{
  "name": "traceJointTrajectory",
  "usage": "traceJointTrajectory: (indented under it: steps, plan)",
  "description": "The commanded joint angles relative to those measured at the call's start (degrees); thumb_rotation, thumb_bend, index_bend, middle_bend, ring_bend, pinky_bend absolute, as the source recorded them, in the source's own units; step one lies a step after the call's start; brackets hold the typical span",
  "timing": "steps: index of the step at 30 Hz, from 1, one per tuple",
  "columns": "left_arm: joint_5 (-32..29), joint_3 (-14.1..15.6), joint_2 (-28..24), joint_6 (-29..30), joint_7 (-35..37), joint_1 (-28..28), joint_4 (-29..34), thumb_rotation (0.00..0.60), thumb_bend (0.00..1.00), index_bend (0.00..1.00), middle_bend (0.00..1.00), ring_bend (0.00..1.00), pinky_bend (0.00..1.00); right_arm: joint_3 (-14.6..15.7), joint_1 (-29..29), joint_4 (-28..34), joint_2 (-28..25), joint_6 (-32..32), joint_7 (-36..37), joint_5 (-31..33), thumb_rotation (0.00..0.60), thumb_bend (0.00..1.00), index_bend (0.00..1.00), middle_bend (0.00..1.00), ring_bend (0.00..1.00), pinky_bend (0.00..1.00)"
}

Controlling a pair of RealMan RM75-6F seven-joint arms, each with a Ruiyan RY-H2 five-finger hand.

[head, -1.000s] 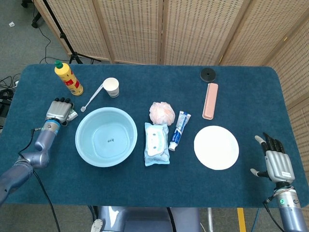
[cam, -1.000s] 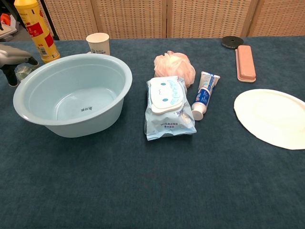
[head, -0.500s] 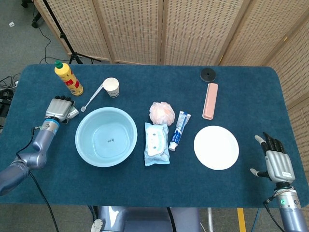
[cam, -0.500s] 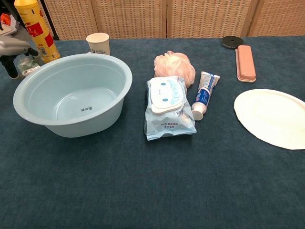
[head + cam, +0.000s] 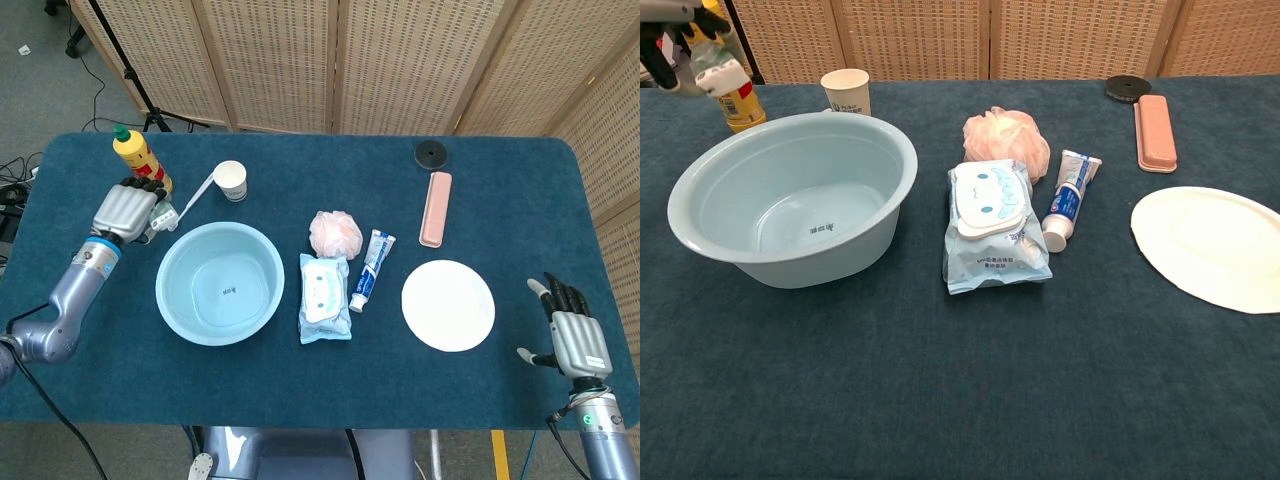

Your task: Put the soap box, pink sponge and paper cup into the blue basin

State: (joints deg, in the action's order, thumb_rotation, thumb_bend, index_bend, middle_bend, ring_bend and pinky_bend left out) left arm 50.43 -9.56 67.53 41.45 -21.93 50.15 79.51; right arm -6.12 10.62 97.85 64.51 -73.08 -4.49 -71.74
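My left hand (image 5: 125, 210) is raised above the table just left of the light blue basin (image 5: 200, 300) and holds a small clear soap box (image 5: 160, 213). In the chest view that hand (image 5: 668, 20) sits at the top left corner with the soap box (image 5: 718, 72) hanging beyond the basin (image 5: 790, 200) rim. The paper cup (image 5: 231, 181) stands upright behind the basin. Right of the basin lies the pink sponge (image 5: 335, 234), a mesh puff. My right hand (image 5: 573, 335) rests open at the table's front right edge, holding nothing.
A yellow bottle (image 5: 141, 162) stands behind my left hand, and a white spoon (image 5: 192, 201) lies beside the cup. A wipes pack (image 5: 325, 297), toothpaste tube (image 5: 371, 270), white plate (image 5: 448, 305), pink case (image 5: 436, 208) and black disc (image 5: 430, 154) fill the right half.
My left hand has lifted the soap box off the table and moved it up and toward the basin. The right hand has stayed still.
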Motion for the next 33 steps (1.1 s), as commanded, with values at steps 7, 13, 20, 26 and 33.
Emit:
traceJointTrajectory:
  steps: [7, 13, 20, 26, 33]
  plan:
    - [3.69, -1.69, -7.19, 4.31, -1.72, 0.99, 16.25, 0.600, 0.35, 0.46, 0.23, 0.15, 0.18, -0.08, -0.05, 0.11, -0.30, 0.06, 1.08, -0.38, 0.600, 0.03, 0.10, 0.00, 0.00, 0.01]
    - [4.52, 0.21, -6.20, 4.37, -4.68, 2.10, 20.30, 0.600, 0.32, 0.44, 0.17, 0.15, 0.18, -0.18, -0.15, -0.23, -0.60, 0.21, 2.32, -0.46, 0.600, 0.03, 0.10, 0.00, 0.00, 0.01]
    - [5.41, 1.28, -4.26, 5.78, -4.88, 2.09, 21.39, 0.600, 0.20, 0.27, 0.01, 0.00, 0.11, -0.28, -0.31, -0.45, -0.85, 0.10, 3.13, -0.54, 0.600, 0.03, 0.10, 0.00, 0.00, 0.01]
    - [6.11, 1.95, -4.30, 6.24, -3.84, 1.54, 21.50, 0.600, 0.15, 0.22, 0.00, 0.00, 0.08, -0.26, -0.41, -0.37, -0.90, -0.02, 3.14, -0.61, 0.600, 0.03, 0.10, 0.00, 0.00, 0.01]
    - [6.80, 2.82, -7.03, 5.97, -0.59, -0.16, 22.87, 0.600, 0.15, 0.22, 0.00, 0.00, 0.06, -0.21, -0.36, -0.19, -0.86, 0.22, 2.80, -0.41, 0.600, 0.03, 0.10, 0.00, 0.00, 0.01]
